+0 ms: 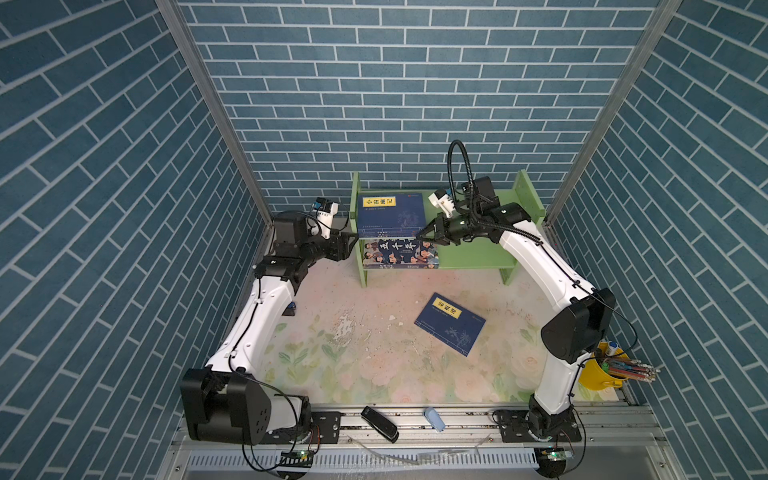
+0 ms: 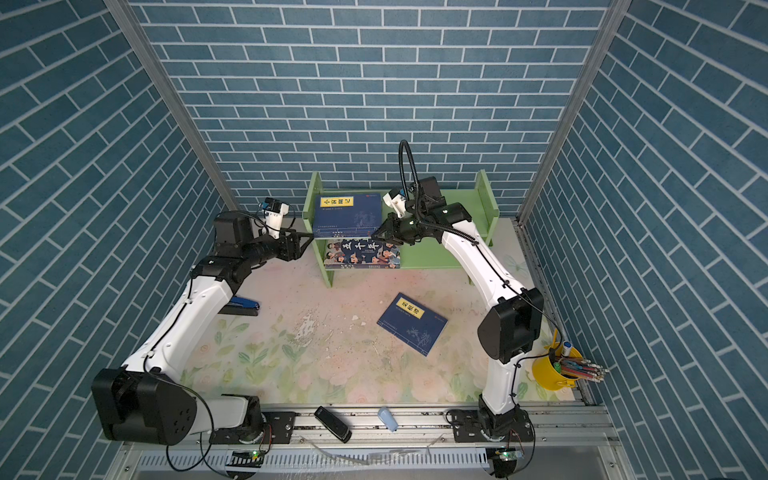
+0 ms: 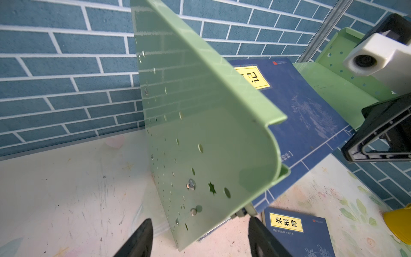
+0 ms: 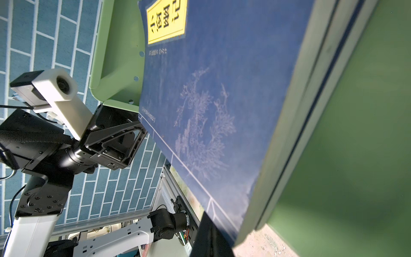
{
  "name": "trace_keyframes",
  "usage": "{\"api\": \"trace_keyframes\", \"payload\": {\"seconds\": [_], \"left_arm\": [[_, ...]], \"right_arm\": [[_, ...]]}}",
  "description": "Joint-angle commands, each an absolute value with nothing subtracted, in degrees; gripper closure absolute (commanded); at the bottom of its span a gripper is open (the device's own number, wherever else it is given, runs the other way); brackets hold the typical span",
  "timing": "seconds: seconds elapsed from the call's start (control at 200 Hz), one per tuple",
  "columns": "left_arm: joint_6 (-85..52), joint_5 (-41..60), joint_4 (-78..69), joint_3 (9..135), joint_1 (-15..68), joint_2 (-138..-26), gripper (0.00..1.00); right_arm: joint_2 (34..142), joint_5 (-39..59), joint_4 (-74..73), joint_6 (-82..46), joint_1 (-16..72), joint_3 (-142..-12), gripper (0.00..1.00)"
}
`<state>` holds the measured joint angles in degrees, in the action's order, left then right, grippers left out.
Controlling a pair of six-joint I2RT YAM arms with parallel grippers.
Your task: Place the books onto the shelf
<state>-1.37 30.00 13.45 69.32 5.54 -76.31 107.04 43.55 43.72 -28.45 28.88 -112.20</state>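
The light green shelf (image 1: pixel 478 253) (image 2: pixel 436 253) stands at the back of the table. A navy book with a yellow label (image 1: pixel 390 212) (image 2: pixel 347 216) (image 4: pixel 222 89) lies on the left of its top tier, on top of another thin book. My right gripper (image 1: pixel 430 235) (image 4: pixel 213 224) is shut and empty against this book's near right corner. The cartoon book (image 1: pixel 401 253) (image 2: pixel 363 253) lies flat on the lower tier. Another navy book (image 1: pixel 451 323) (image 3: pixel 298 233) rests on the table. My left gripper (image 1: pixel 351 241) (image 3: pixel 200 240) is open, its fingers either side of the shelf's holed left panel (image 3: pixel 200 111).
A yellow cup of pens (image 1: pixel 598 374) stands at the table's right edge. A blue stapler (image 2: pixel 243 307) lies under my left arm. A black stapler (image 1: pixel 380 424) and a pale blue object (image 1: pixel 434 417) lie on the front rail. Brick-patterned walls close in three sides.
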Motion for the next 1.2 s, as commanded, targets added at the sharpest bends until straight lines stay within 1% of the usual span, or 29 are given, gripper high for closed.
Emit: {"api": "trace_keyframes", "payload": {"seconds": [0.0,0.165,0.28,0.595,0.695,0.76,0.845,0.975,1.085,1.195], "left_arm": [[0.0,29.9,13.7,71.7,5.8,-76.3,0.31],[0.2,30.1,14.2,72.2,5.8,-76.3,0.31],[0.9,30.8,15.6,72.1,5.8,-75.9,0.34],[2.3,31.0,18.1,70.2,5.8,-70.9,0.32],[0.6,32.3,20.9,70.7,5.8,-69.9,0.32],[-1.6,34.4,22.3,69.8,5.8,-69.5,0.31],[-4.3,39.1,23.1,67.6,5.8,-68.4,0.29],[-7.0,48.3,23.1,64.1,5.8,-67.1,0.21],[-11.2,56.2,21.2,60.7,5.9,-66.5,0.14],[-13.9,62.2,18.0,57.1,6.3,-65.6,0.09]], "right_arm": [[103.6,44.1,43.5,-26.4,29.1,-112.1,0.91],[100.2,40.2,42.3,-26.9,29.1,-110.3,0.88],[98.2,39.4,40.1,-27.5,28.8,-108.8,0.87],[98.7,33.9,38.0,-29.2,26.4,-108.9,0.84],[96.1,29.0,38.2,-27.2,26.3,-106.3,0.79],[92.1,26.0,36.6,-26.3,26.3,-101.4,0.76],[84.8,21.4,33.1,-26.5,26.2,-90.8,0.72],[72.4,16.9,28.6,-29.5,26.3,-74.0,0.67],[62.8,13.1,25.5,-34.5,26.4,-60.1,0.65],[54.4,9.3,22.7,-39.0,26.3,-48.5,0.64]]}}
